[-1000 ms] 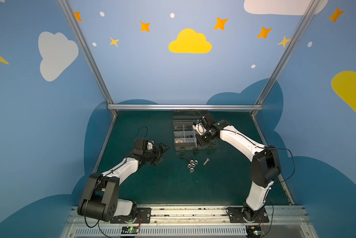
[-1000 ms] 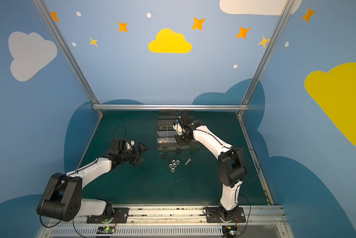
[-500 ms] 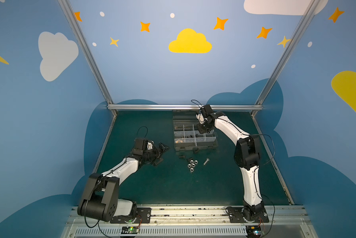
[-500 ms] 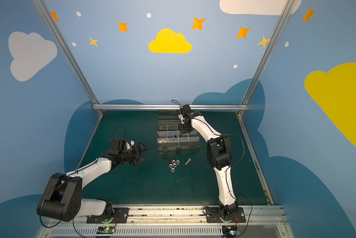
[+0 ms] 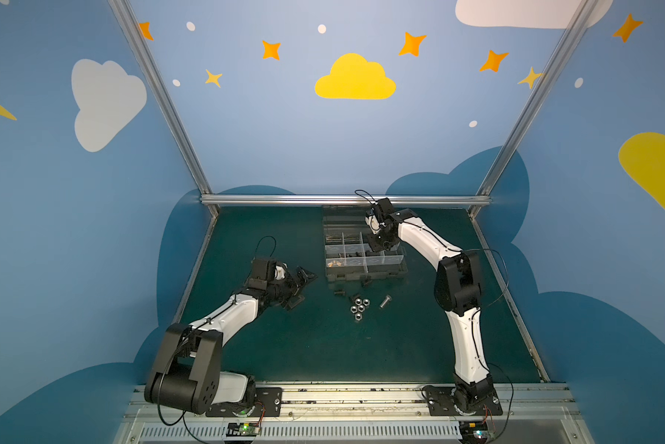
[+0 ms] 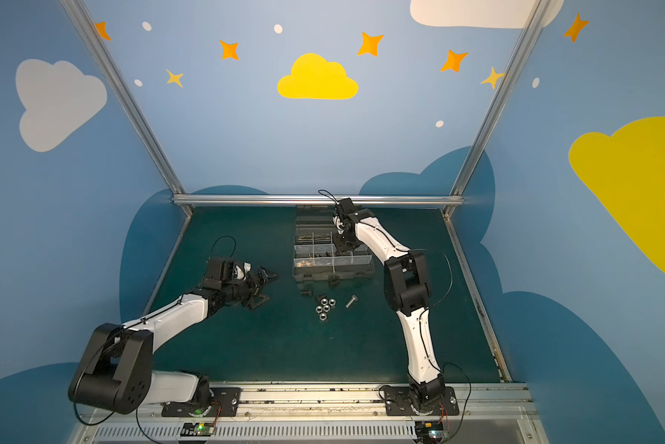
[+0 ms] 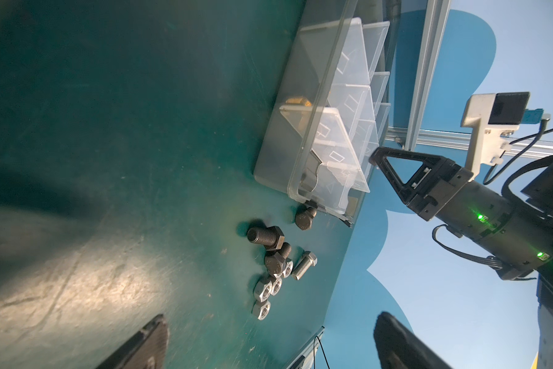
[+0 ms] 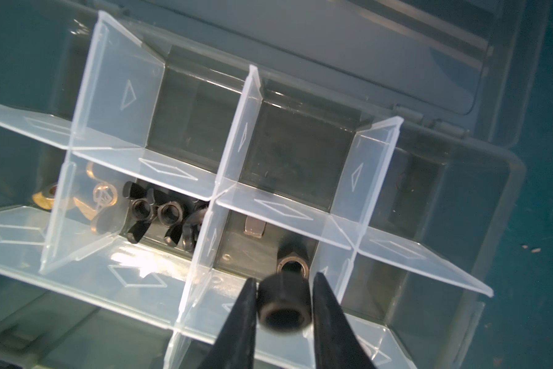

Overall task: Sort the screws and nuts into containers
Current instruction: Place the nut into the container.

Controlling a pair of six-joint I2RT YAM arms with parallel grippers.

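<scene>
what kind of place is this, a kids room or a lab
Most likely a robot test booth: a left arm and right arm bolted to a metal rail beside a green table, blue cloud-painted walls closing it in, and a parts box beside loose nuts.

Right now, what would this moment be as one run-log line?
right gripper: over organiser box, dark fastener between its jaws, grip unclear | left gripper: open, empty | mat: nuts and screws unsorted
</scene>
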